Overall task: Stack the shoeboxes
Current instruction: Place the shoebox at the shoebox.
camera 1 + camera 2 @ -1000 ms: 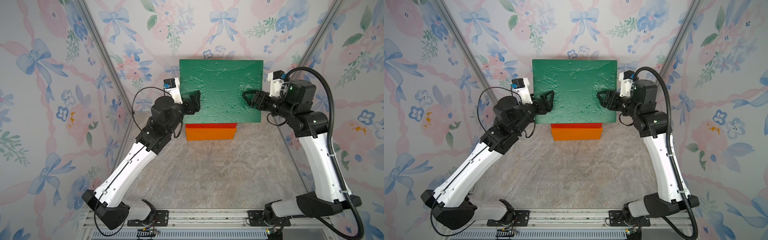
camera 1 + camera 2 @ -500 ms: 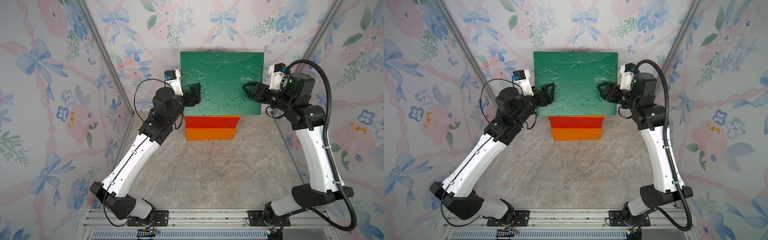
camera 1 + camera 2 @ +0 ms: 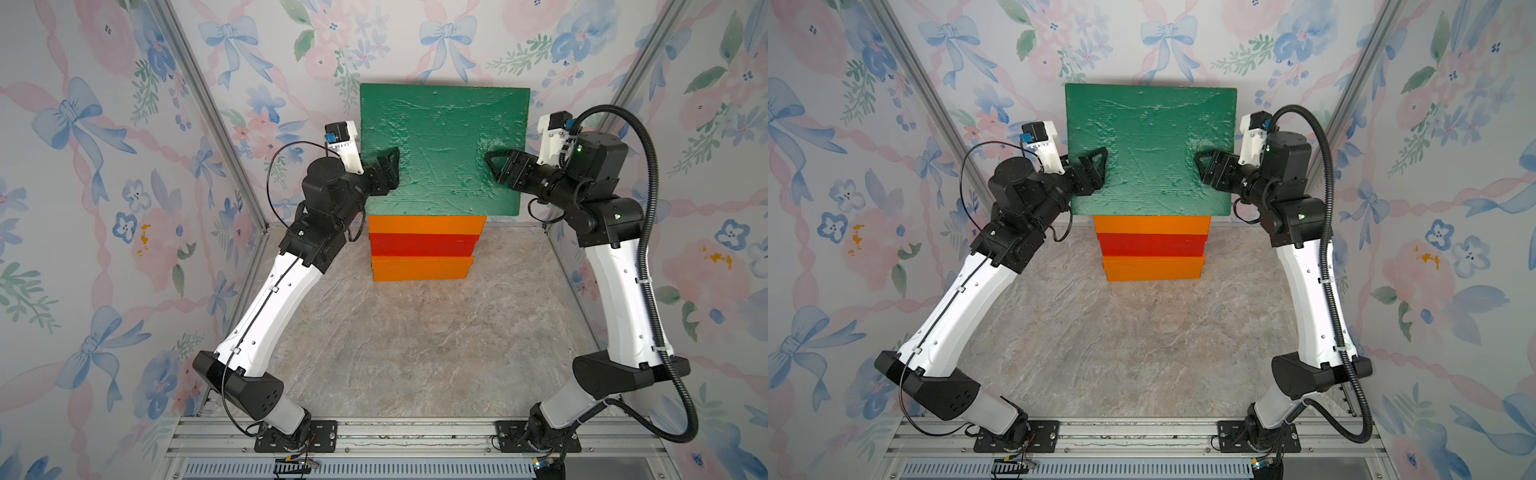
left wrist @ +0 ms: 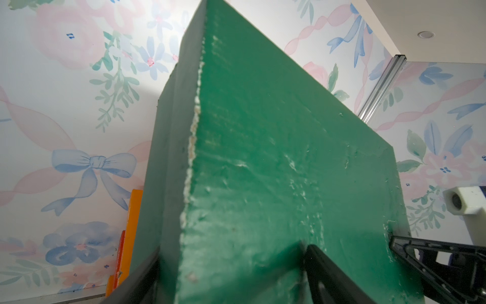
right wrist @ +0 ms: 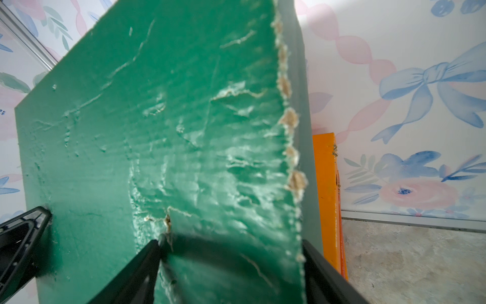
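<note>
Green box is held level at the back centre of the table, over a stack: upper orange box, red box, lower orange box. All are closed and the contents are unseen. Left gripper and right gripper are clamped on opposite ends of the green box. The fingers under it and its chipped edges are shown only in the wrist views, the full stack only in both top views. Whether the green box touches the stack cannot be told.

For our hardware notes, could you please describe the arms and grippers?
Both arms have white shells with black joints. The left arm carries a thin black cable loop; the right arm a thick ribbed black hose. The left gripper and right gripper are black, with triangular open-frame fingers.
</note>
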You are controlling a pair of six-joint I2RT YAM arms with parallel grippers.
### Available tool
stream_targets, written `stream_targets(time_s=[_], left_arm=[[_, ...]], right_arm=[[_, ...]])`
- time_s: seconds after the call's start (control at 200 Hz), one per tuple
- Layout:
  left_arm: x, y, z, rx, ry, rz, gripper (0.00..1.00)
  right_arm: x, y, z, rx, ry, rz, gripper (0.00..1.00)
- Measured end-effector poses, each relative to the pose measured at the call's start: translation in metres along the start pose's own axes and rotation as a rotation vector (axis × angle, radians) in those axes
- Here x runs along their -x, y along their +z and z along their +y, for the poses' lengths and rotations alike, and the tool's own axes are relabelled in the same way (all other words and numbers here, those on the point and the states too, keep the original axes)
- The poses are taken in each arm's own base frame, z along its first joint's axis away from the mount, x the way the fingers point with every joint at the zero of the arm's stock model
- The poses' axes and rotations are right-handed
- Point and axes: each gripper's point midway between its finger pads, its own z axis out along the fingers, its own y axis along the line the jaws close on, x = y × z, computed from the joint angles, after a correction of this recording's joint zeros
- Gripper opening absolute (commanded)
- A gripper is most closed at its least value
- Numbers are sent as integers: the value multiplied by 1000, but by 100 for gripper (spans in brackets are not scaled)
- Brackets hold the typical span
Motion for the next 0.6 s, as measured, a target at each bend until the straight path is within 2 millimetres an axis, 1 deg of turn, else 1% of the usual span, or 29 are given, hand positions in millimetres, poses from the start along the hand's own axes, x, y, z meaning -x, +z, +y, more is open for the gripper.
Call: stream_targets(time_s=[0.14, 0.275, 0.44, 0.6], left_arm=[[-1, 11, 6, 0, -1, 3, 81], [-2, 18, 8, -6, -6, 8, 81], [-3, 22, 9, -10, -14, 10, 81], [-4, 25, 12, -11, -16, 14, 81]], right_arm=[[3, 9, -4, -7, 3, -4, 79], [8, 14, -7, -11, 2, -15, 79], [13, 17, -10, -13, 7, -27, 79], [12, 23, -13, -15, 20, -24, 79]])
